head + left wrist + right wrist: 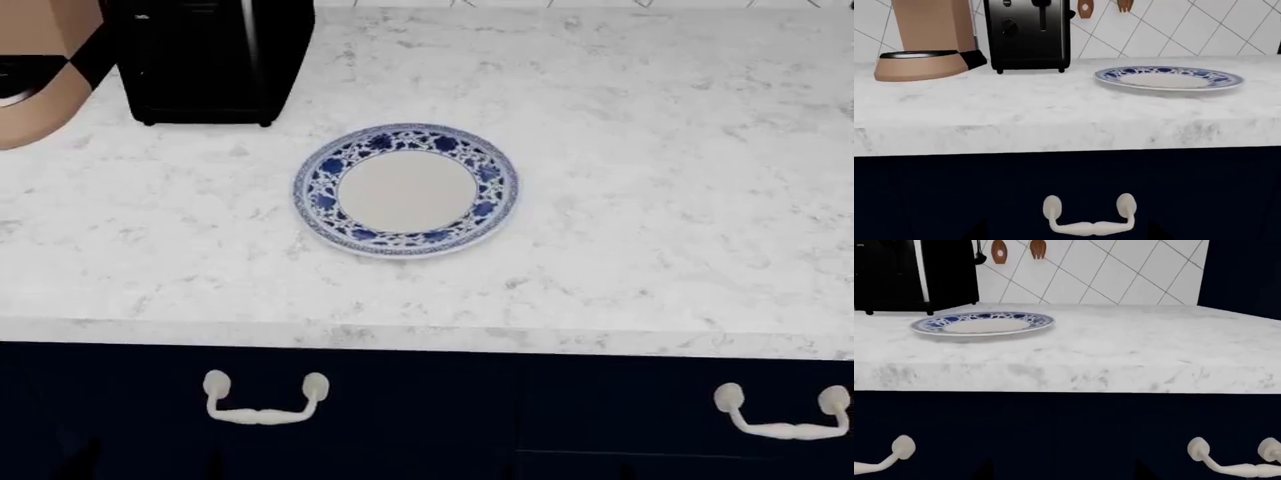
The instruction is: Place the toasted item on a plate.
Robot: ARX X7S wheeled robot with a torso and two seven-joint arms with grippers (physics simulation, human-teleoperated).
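Note:
The plate (315, 190), round with a blue floral rim and plain off-white centre, lies empty on the white marble counter (641, 200). It also shows in the left wrist view (1214, 78) and the right wrist view (1021, 319). The toasted item does not show in any view. A black toaster (207, 60) stands behind the plate to its left, also in the left wrist view (1027, 35). Both grippers are low, in front of the dark blue cabinet below the counter edge. Only dark fingertips show faintly, wide apart: left gripper (1067, 235), right gripper (1061, 475). Both show at the bottom edge of the head view.
A tan appliance (34, 90) stands left of the toaster. White drawer handles (264, 400) (781, 415) sit on the cabinet front below the counter edge. Wooden utensils (1085, 7) hang on the tiled back wall.

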